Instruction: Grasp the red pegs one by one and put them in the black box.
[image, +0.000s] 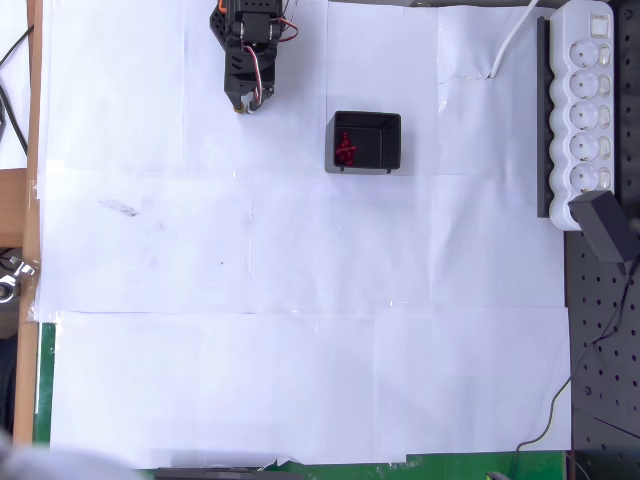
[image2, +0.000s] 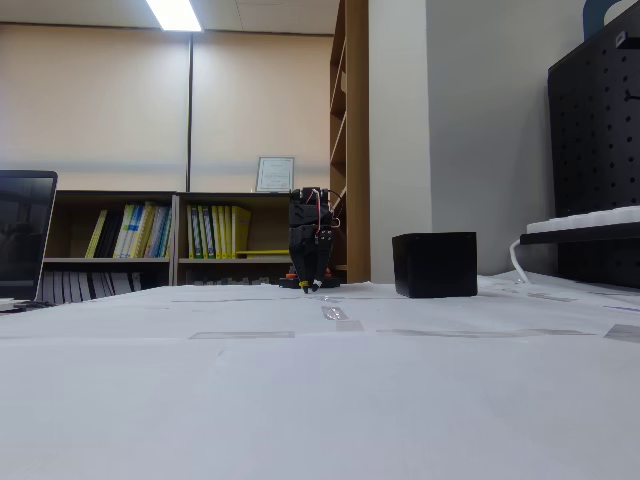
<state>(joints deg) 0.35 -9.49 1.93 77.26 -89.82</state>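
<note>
Red pegs (image: 346, 150) lie in the black box (image: 388, 127), apart from the claw (image: 240, 104).

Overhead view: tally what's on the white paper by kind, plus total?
Red pegs: clustered in the box, too small and bunched to count singly; 1 cluster
Black box: 1
Robot arm, fingers down near paper: 1
Total: 3 kinds; no loose pegs visible on the paper

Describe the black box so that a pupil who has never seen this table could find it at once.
Start at the white power strip along the right edge of the overhead view, then move left across the white paper. The black box sits there, right of the arm's end effector. It is the one open-topped tray, with red pegs clustered inside.
</note>
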